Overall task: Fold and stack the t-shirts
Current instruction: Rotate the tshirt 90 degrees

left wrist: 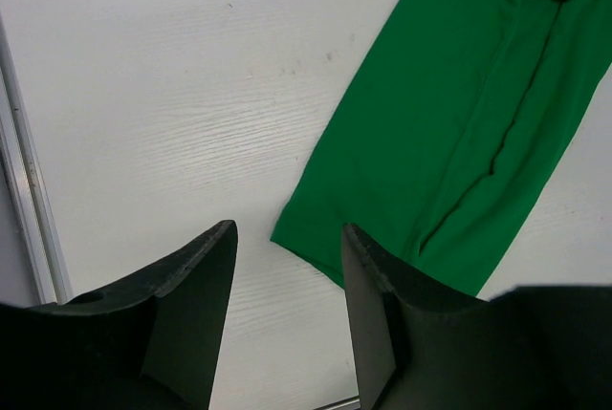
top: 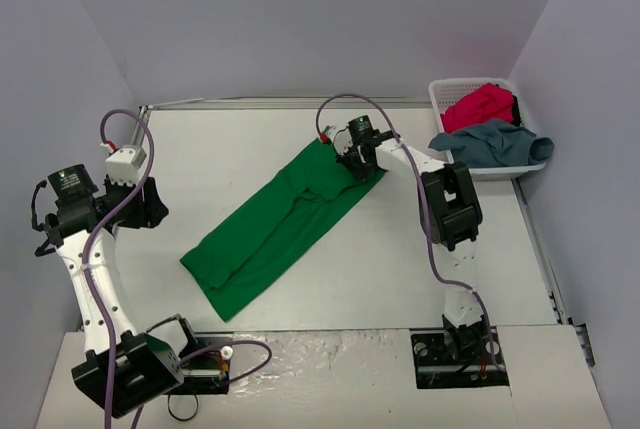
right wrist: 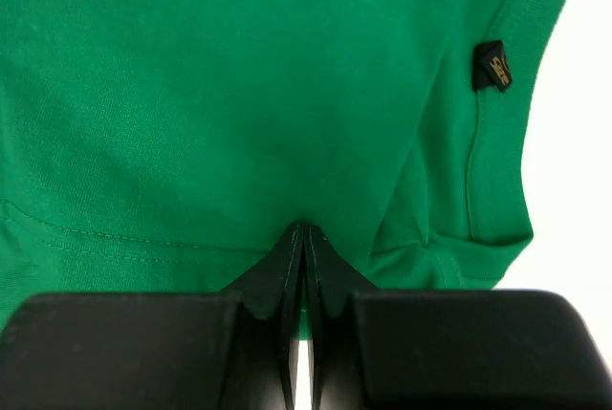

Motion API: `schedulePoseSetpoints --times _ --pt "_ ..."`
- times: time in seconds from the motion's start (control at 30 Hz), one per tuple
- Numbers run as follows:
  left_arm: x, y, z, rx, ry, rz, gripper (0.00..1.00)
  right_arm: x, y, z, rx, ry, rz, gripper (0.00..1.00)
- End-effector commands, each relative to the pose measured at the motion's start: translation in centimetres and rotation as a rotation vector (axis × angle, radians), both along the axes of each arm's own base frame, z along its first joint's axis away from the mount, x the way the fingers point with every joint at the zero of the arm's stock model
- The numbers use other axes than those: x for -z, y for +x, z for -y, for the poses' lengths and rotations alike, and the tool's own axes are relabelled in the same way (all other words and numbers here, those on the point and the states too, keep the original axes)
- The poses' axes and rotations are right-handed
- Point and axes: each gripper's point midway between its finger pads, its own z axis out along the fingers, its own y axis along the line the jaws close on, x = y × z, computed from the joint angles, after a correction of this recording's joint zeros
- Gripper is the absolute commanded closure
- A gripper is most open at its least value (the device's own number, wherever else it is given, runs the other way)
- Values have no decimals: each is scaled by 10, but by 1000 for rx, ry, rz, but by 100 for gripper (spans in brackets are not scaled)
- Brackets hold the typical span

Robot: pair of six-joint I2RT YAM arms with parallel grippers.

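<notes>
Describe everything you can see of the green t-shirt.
The green t-shirt is soft cloth, folded lengthwise into a long strip, lying flat and diagonal on the white table, a crease running down it. A small black tag sits by a stitched edge. The shut right gripper pinches its far end; the open left gripper hangs clear of it.

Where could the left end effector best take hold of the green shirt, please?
Probably on the green shirt, at the free corner nearest the left end effector, coming from the bare table side: that corner lies flat and points toward the open jaws.
</notes>
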Motion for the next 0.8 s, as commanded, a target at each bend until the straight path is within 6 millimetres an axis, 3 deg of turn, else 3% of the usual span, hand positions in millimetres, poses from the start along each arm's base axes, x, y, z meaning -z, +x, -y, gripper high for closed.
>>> schedulePoseSetpoints --times 0.0,0.4,0.5,0.63,0.67,0.7,0.77 --pt "-10 1 3 19 3 40 54 -13 -7 4 5 16 -9 100" --pt "-15 4 5 22 -18 55 53 1 -26 17 8 -8 -66 100" --pt "-16 3 7 23 -22 59 53 14 -26 19 9 -28 -89 100" --pt "-14 2 7 21 -22 59 53 25 -10 19 35 -44 -93 100" --pt "-13 2 7 24 -24 56 53 18 2 15 37 -35 -71 100" --pt "-12 2 7 29 -20 57 53 29 6 14 37 -42 -85 100" --pt "-8 4 4 20 -14 50 53 31 19 9 35 -42 -77 100"
